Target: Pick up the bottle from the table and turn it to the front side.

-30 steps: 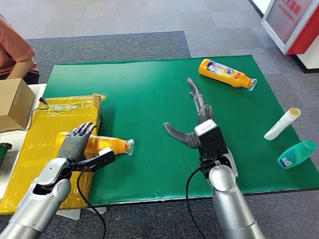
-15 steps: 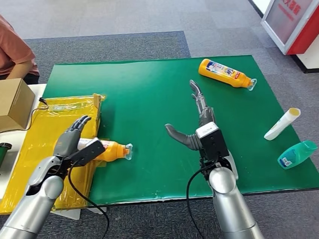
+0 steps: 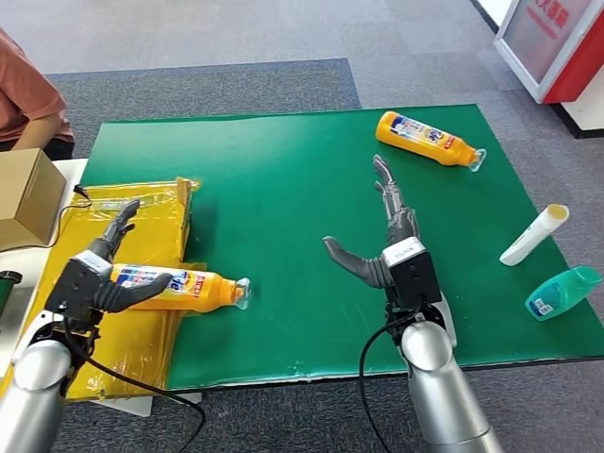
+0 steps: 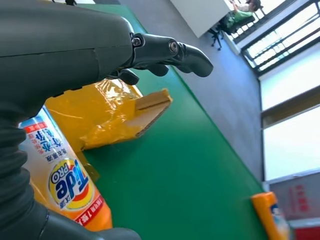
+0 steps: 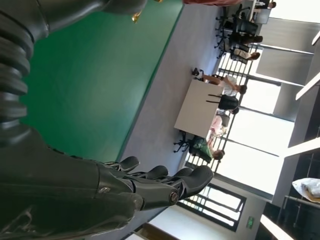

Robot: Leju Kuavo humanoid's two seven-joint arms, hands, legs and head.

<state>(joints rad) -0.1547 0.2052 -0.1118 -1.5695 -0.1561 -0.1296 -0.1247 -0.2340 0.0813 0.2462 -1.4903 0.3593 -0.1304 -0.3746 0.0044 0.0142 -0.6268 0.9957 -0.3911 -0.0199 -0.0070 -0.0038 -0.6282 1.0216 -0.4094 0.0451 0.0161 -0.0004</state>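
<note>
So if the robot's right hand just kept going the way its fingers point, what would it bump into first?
Probably nothing on the table; the right hand's fingers point upward, past the left of the orange detergent bottle lying at the green mat's far edge, though depth is uncertain.

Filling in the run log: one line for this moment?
left hand: around orange bottle, label up | right hand: open above mat

A second orange detergent bottle (image 3: 429, 138) lay at the green mat's (image 3: 299, 179) far edge; a white tube (image 3: 534, 235) and teal bottle (image 3: 562, 292) lay near its right edge, and a cardboard box (image 3: 27, 196) sat at the left.
</note>
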